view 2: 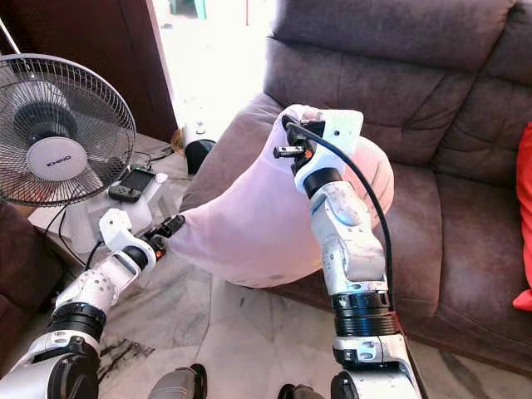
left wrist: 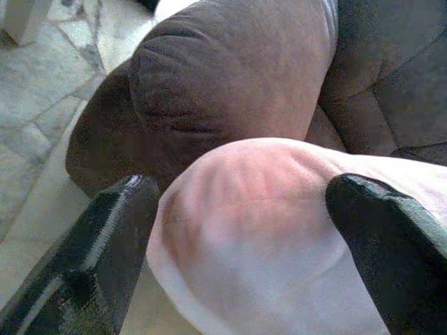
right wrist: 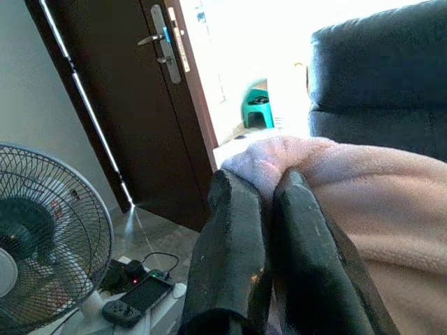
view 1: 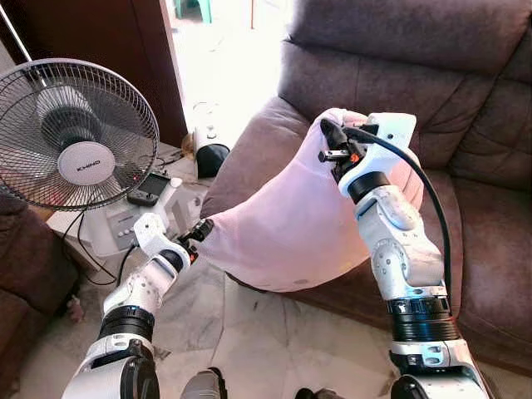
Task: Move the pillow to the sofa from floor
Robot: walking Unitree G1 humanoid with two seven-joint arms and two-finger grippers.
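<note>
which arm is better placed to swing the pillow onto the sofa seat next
Right, probably. The right gripper pinches the pillow at its upper corner, already above the sofa seat. The left gripper is open at the lower end, out over the floor.

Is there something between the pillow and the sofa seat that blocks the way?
Nothing visible does. The pillow is held up by the right gripper, already over the sofa armrest. The seat beside it looks bare; a red object lies farther along.

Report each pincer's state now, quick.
Left pincer: fingers spread around one end of the pink pillow, not gripping it.
Right pincer: shut on a pinch of the pillow's upper corner.
</note>
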